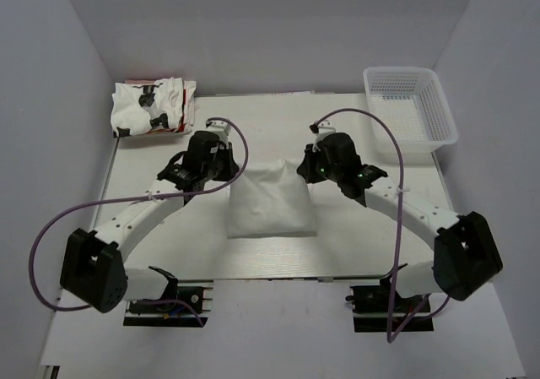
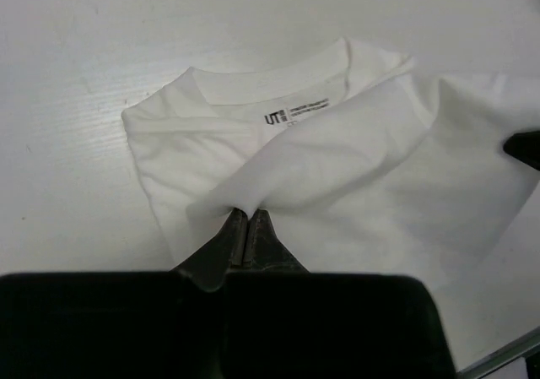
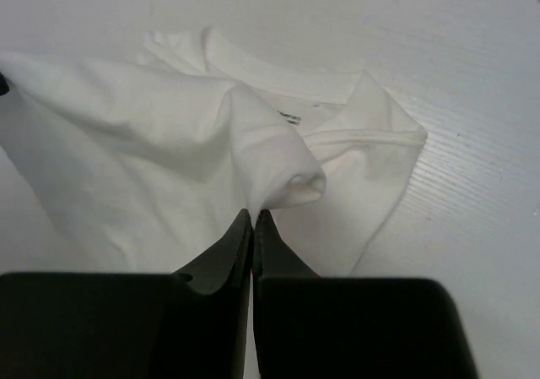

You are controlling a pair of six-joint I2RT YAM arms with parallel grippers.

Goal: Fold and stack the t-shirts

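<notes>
Shirt check for you: the plain white t-shirt point(image 1: 268, 200) sits in the middle of the worktop point(image 1: 169, 235), right between your two arms. Its near edge runs straight across and the far end is bunched narrower.

Your left hand point(image 2: 246, 216) is clamped on a raised fold of that shirt on its far-left side, jaws pressed together with the cloth caught at the tips. Your right hand point(image 3: 253, 216) is doing the same on the far-right side, jaws together on a little rolled-up bump of fabric. From both wrist cams you can see the cloth pulled up into a loose sheet between the two pinch points, draped over the rest of the shirt.

The collar point(image 2: 278, 75) is at the far end beyond that, lying flat on the worktop. The neck label point(image 2: 295, 113) shows just below it in the left wrist view. It reads "UT", but the smaller print beside it is too tiny for me to make out.

Over in the far-left corner you've got a stack of folded t-shirts point(image 1: 154, 107), white with black and red prints showing on top, well apart from the one you're holding. The white mesh basket point(image 1: 413, 109) is off at the far-right corner, also well apart from the shirt.
</notes>
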